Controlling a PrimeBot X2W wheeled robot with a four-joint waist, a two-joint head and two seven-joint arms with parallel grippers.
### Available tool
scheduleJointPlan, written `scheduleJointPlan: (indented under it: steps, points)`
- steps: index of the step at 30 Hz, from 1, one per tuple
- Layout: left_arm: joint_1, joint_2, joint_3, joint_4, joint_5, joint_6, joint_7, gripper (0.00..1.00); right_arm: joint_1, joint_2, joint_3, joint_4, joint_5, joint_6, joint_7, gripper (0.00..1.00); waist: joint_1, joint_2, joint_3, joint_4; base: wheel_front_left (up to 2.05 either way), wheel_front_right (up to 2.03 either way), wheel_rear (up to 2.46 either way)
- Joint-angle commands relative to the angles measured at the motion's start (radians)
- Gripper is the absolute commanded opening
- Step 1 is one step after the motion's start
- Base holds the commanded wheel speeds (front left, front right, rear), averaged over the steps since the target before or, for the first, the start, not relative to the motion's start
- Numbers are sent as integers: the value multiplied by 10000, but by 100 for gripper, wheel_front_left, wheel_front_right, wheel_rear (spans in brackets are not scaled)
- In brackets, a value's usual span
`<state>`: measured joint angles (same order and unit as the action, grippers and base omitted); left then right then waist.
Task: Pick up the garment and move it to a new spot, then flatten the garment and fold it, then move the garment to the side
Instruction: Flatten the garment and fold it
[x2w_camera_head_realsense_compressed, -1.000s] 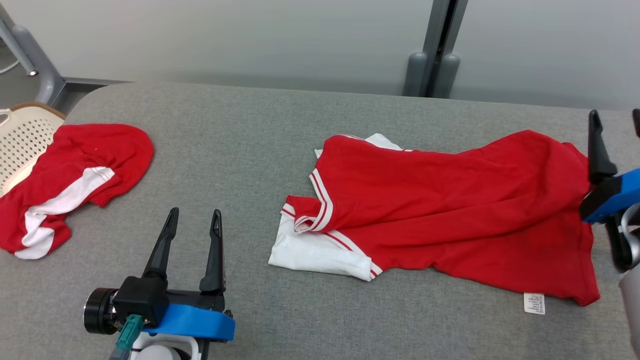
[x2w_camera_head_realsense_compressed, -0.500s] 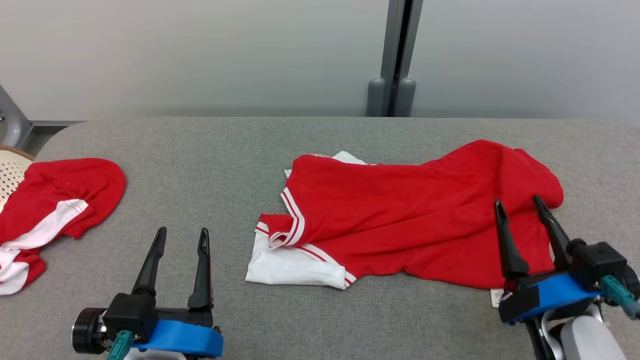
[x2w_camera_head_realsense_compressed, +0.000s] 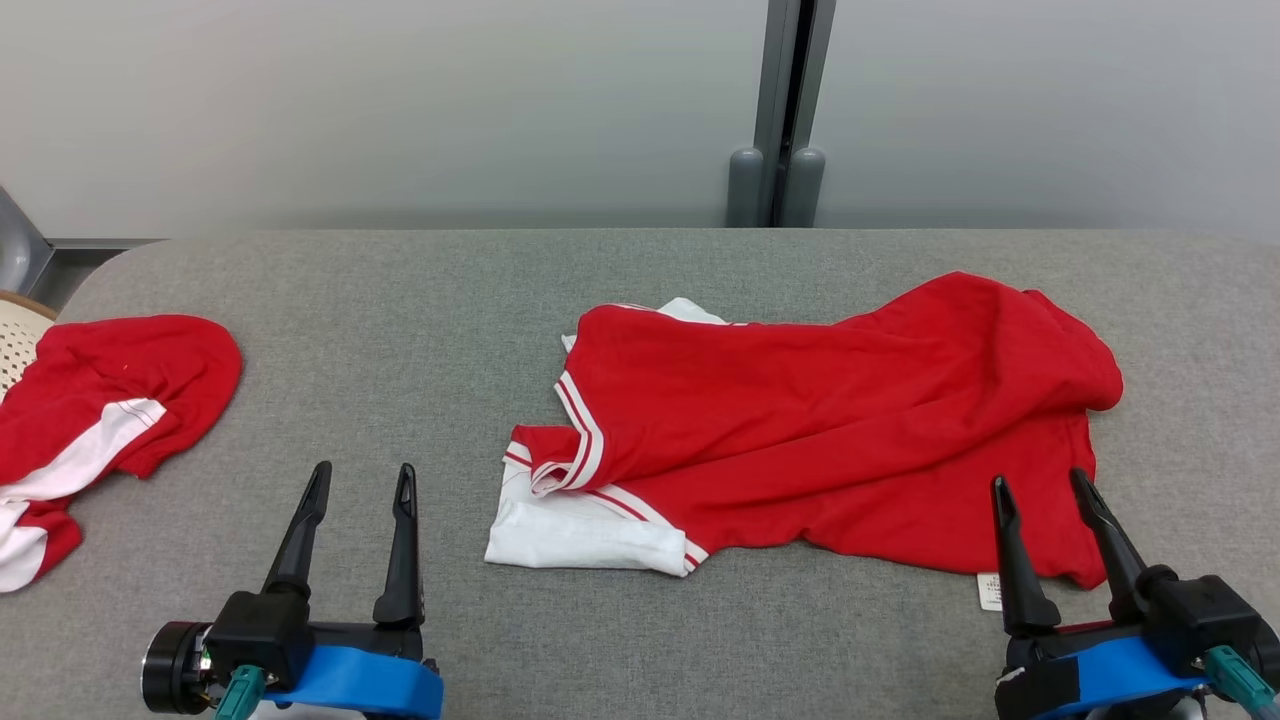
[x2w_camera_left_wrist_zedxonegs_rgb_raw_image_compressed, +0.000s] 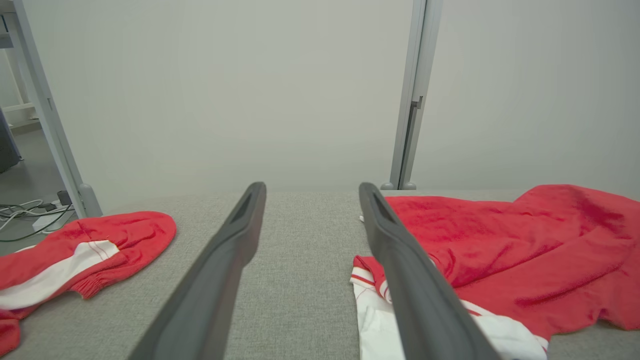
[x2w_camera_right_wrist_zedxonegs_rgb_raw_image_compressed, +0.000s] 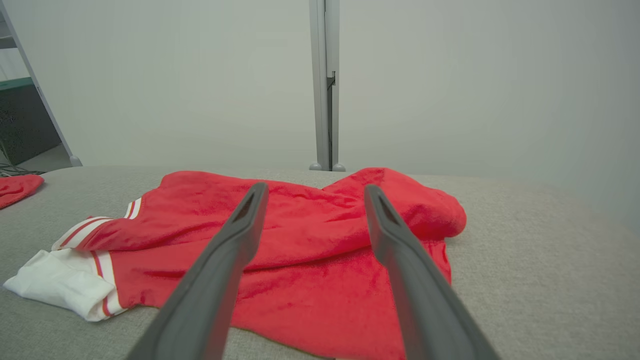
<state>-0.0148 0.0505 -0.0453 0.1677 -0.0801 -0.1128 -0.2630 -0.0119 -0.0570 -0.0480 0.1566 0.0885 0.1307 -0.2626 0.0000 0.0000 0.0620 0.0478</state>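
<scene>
At the left edge of the bench (x2w_camera_head_realsense_compressed: 400, 290), a red-and-white cloth (x2w_camera_head_realsense_compressed: 110, 390) lies bunched. The left gripper (x2w_camera_head_realsense_compressed: 363, 468) hovers by the near edge, fingers spread wide and empty. The garment (x2w_camera_head_realsense_compressed: 820, 430), red with white trim, lies crumpled right of the bench's middle. The right gripper (x2w_camera_head_realsense_compressed: 1038, 478), likewise spread and empty, sits at its near right corner.

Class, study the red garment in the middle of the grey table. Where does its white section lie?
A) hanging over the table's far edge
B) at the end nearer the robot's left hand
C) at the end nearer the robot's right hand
B: the white section lies at the garment end that faces the left hand, flat on the table.
</scene>
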Motion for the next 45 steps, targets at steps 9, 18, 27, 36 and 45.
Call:
scheduleJointPlan:
  steps: [9,18,27,36,45]
  points:
    - [-489,100,-261,574,191,-112,-24,100,-131,61,138,247,-14,-1,-31,100,0,0,76,-112,0,0,0]
    - [-1674,410,-877,2467,-84,-188,-24,100,-392,59,393,468,96,1,-31,100,0,0,361,-584,0,0,0]
    - [-2418,728,-1763,4706,-658,-176,-24,100,-559,62,482,619,107,-1,-31,100,0,0,663,-965,0,0,0]
    - [-3328,853,-2474,6281,-1236,-176,-24,100,-870,-22,560,614,187,1,-31,100,0,0,1063,-1112,0,0,0]
    - [-3705,784,-2949,6781,-1592,-176,-24,87,-943,-88,486,589,245,-1,-31,100,0,0,1243,-1118,0,0,0]
